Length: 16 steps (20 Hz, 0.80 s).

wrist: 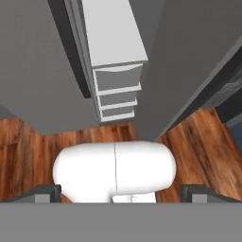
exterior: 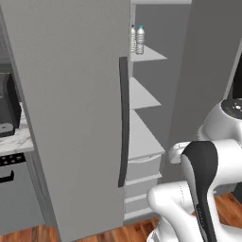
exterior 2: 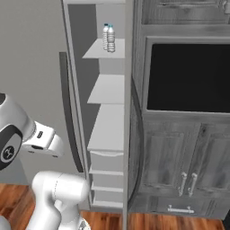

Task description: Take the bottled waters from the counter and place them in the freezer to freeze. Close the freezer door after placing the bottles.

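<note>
Bottled waters (exterior: 138, 40): two, upright on the freezer (exterior: 147, 54) top shelf.

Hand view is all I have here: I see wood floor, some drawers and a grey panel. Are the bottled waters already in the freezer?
Observer: Yes. Both bottled waters stand side by side on the top shelf of the freezer.
Operator: Is the freezer door closed?
Observer: No. The freezer door stands wide open, its dark handle toward the oven cabinets.
Operator: What is right of the freezer?
Observer: The black-windowed wall oven, set in dark wood cabinets.
Operator: Is my hand holding anything?
Observer: No. The hand is open, its tips wide apart with nothing between them.
</note>
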Motion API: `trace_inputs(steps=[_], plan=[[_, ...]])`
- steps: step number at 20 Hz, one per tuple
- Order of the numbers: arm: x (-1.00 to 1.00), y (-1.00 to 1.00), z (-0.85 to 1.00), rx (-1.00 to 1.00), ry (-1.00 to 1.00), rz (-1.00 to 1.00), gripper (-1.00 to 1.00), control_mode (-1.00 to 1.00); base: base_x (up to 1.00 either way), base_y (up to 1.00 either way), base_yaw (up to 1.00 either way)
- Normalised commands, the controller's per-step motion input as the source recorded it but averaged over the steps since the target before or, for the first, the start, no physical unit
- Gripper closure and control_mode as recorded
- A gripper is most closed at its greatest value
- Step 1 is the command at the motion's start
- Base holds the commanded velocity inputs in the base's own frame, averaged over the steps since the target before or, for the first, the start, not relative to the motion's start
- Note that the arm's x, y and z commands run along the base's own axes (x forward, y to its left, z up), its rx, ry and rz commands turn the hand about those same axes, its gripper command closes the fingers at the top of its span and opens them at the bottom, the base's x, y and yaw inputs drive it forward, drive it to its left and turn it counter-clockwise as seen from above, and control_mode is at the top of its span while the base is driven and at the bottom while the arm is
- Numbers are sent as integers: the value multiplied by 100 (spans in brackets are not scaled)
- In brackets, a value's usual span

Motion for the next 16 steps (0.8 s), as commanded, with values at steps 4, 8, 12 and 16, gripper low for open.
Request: trace_inputs(steps=[4, 8, 12, 16], plan=[[0, 0, 0, 0, 0, 0, -100, 100, -29, 0, 12], [0, 0, 0, 0, 0, 0, -100, 100, -4, 0, 20], [0, 0, 0, 0, 0, 0, -100, 100, 0, -10, 17], [0, 0, 0, 0, 0, 0, -100, 100, 0, -38, 9]])
